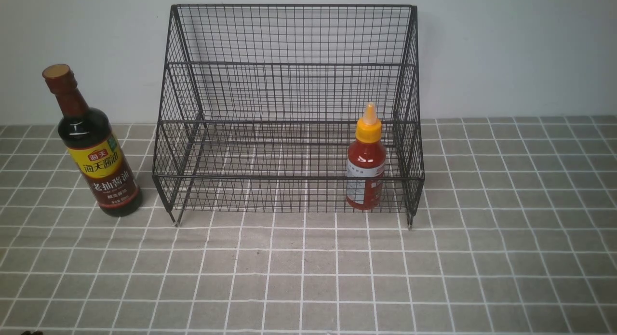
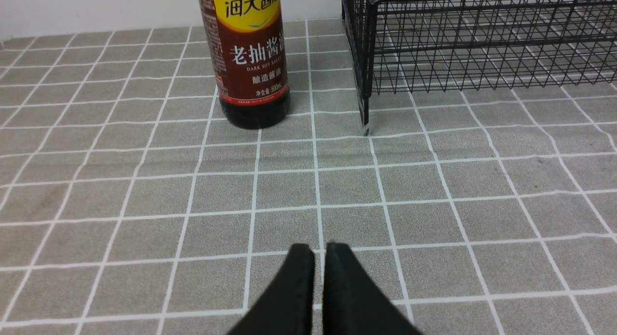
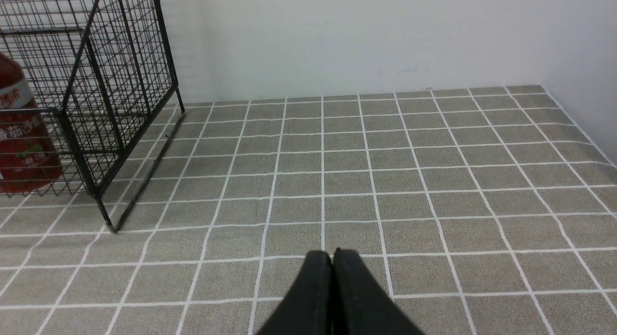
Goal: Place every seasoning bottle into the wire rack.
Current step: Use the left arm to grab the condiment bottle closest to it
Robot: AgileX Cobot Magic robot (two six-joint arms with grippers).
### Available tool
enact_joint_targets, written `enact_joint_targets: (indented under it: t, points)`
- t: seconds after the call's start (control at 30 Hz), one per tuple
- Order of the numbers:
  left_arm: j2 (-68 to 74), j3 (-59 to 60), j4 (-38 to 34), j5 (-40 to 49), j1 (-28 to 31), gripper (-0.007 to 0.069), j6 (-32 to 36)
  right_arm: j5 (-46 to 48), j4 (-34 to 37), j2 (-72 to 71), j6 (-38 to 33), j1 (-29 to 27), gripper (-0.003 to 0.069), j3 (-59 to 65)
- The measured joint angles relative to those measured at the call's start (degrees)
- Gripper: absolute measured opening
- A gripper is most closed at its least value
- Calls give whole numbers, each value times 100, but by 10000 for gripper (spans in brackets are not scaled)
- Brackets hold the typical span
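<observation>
1. The red sauce bottle [image 1: 365, 166] is held upright in the wire rack [image 1: 289, 178], behind its front rail and near its right side (the orange-yellow nozzle cap [image 1: 368, 130] is pointed upward).
2. The dark soy-sauce bottle [image 1: 103, 156] is placed outside the rack, just beside its left side, on the grid-patterned cloth [image 1: 308, 277]; its yellow-and-red label [image 1: 100, 161] is turned toward the front camera.
3. The left gripper [image 2: 312, 250] is seen with its fingertips brought together, nothing clamped between them.
4. The right gripper [image 3: 332, 255] is likewise closed on itself, with nothing gripped.
5. The rack is stood on the cloth, near the pale wall [image 1: 506, 50].
</observation>
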Motion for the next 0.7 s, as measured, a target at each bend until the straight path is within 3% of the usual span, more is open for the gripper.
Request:
enact_joint_targets:
  t: [0.37, 0.7]
  points:
    - [0, 6, -160, -104, 0, 15, -155, 0, 0, 0, 0, 0, -13, 0]
    - [0, 7, -2008, -2142, 0, 15, -355, 0, 0, 0, 0, 0, -14, 0]
